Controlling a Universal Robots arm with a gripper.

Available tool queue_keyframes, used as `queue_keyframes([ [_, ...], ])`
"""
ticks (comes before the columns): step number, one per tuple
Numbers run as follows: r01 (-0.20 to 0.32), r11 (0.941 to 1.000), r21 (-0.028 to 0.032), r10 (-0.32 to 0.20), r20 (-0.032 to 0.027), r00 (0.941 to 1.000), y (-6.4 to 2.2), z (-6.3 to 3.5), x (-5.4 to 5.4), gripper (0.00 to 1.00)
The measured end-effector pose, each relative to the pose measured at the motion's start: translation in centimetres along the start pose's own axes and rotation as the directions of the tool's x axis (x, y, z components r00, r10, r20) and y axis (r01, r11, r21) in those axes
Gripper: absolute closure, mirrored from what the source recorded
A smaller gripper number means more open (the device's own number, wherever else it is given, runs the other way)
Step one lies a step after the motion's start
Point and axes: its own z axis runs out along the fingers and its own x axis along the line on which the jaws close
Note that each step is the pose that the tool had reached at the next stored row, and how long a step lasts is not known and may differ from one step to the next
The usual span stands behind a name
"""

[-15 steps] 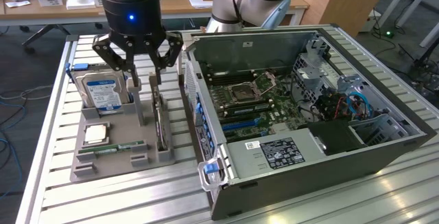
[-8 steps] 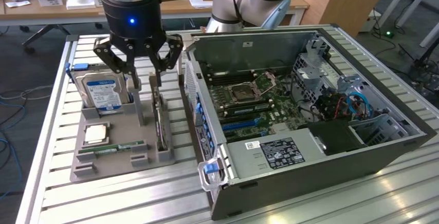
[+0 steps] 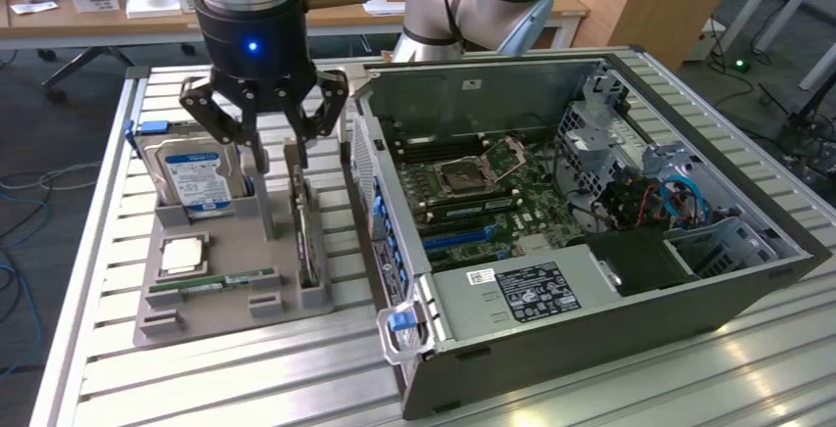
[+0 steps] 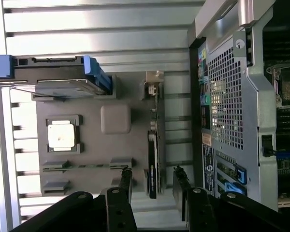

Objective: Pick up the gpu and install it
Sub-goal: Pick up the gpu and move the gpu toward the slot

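The gpu [image 3: 304, 233] stands on its long edge in a slot at the side of the grey holder tray [image 3: 268, 305] nearest the computer case. It is a thin dark card, seen edge-on in the wrist view [image 4: 153, 145]. My gripper [image 3: 278, 160] hangs just above the card's middle, open, with nothing between its fingers. In the wrist view the gripper [image 4: 152, 178] straddles the line of the card, one finger [image 4: 126, 180] on each side of it and apart from it.
The tray also holds an upright hard drive [image 3: 196, 174], a square processor [image 3: 183, 254] and a green memory stick [image 3: 215, 280]. The open computer case [image 3: 588, 295] lies right beside the tray, its motherboard [image 3: 490, 197] exposed. All rest on a slatted metal table [image 3: 196, 378].
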Motion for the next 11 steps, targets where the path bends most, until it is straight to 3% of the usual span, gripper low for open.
queue_keyframes([
  [11,0.0,1.0,0.0,0.0,0.0,1.0,-0.09,1.88,0.0,0.53],
])
